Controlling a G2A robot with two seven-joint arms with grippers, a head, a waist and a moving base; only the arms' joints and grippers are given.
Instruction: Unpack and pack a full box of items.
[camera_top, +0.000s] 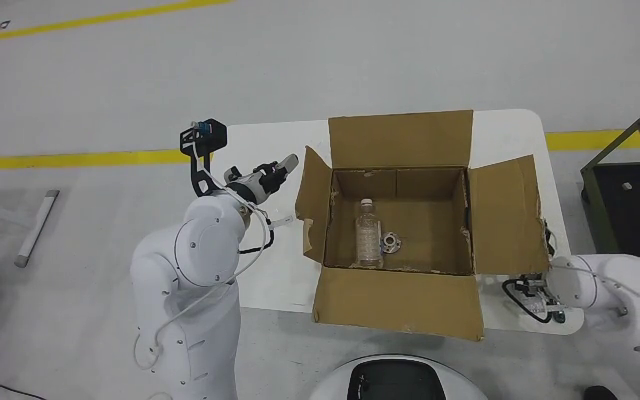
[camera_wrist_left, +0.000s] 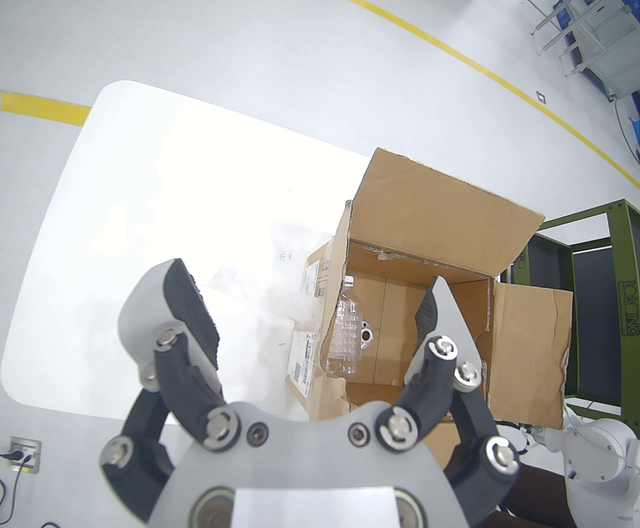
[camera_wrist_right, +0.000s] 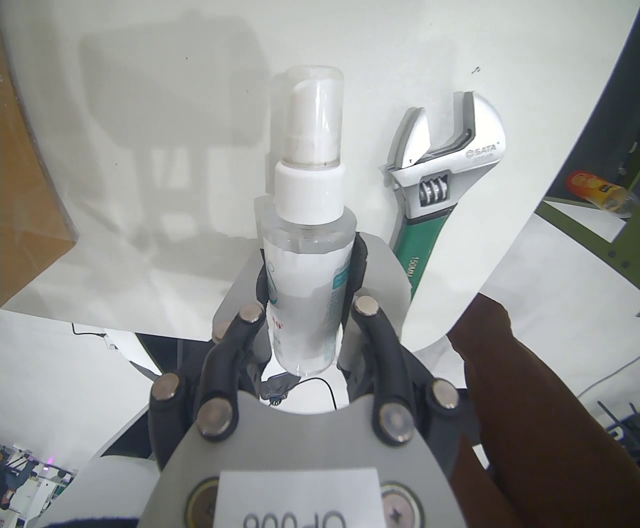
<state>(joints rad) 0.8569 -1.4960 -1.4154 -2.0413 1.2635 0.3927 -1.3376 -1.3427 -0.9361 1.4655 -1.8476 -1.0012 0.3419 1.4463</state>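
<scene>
The left gripper is spread wide; one box just ahead holds one plastic bottle and one metal fitting. The right gripper clamps one spray bottle, one wrench just beside it.

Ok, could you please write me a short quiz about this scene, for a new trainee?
1. True or false: the left hand is shut on a tool.
2. What does the right hand hold? A) a roll of tape B) the clear spray bottle with white pump C) a screwdriver
3. Fill in: the clear plastic bottle lies inside the open brown cardboard ____.

Key: 1 false, the left hand is open and holds nothing; 2 B; 3 box.
</scene>
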